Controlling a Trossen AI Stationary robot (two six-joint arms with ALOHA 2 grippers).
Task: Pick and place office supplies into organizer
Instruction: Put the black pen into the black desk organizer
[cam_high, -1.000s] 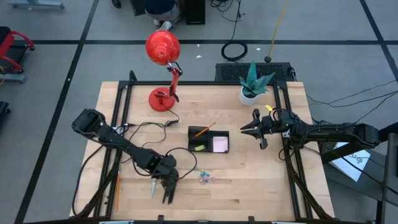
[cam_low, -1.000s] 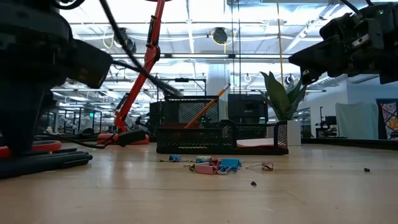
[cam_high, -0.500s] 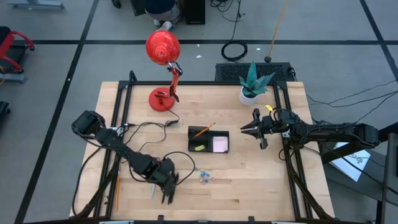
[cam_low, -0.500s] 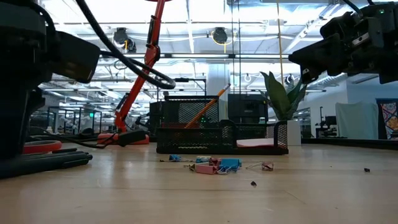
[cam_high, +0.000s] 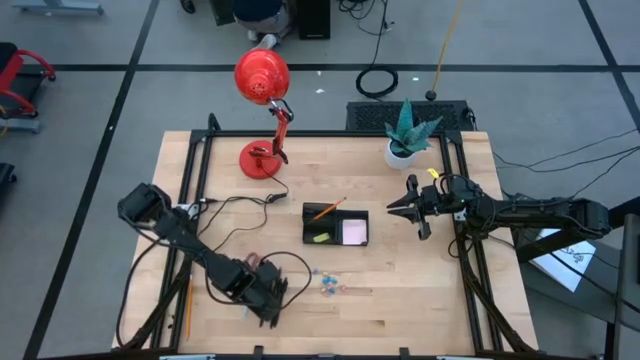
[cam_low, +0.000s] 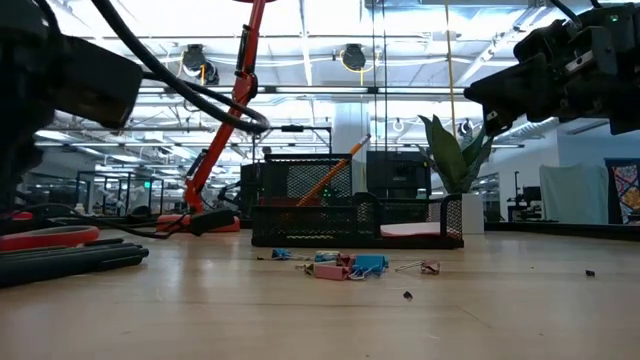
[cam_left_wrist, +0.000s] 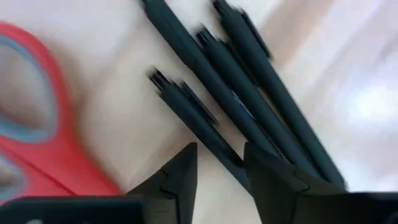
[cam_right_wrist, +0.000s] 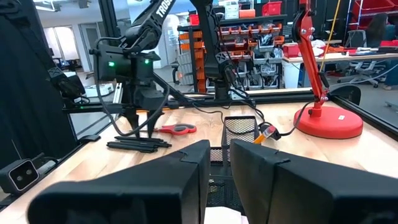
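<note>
Left gripper (cam_left_wrist: 217, 171) down on black pens (cam_left_wrist: 249, 106), fingers part-closed astride one pen; red-handled scissors (cam_left_wrist: 37, 130) at 9 o'clock.

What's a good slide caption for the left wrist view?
Left tool straddling one slim black pen, beside red-handled scissors.

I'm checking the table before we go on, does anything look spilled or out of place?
Yes. A small heap of clips lies loose on the wood in front of the organizer, and the orange pencil leans askew over its rim. Black pens and scissors lie loose by the left claw.
</note>
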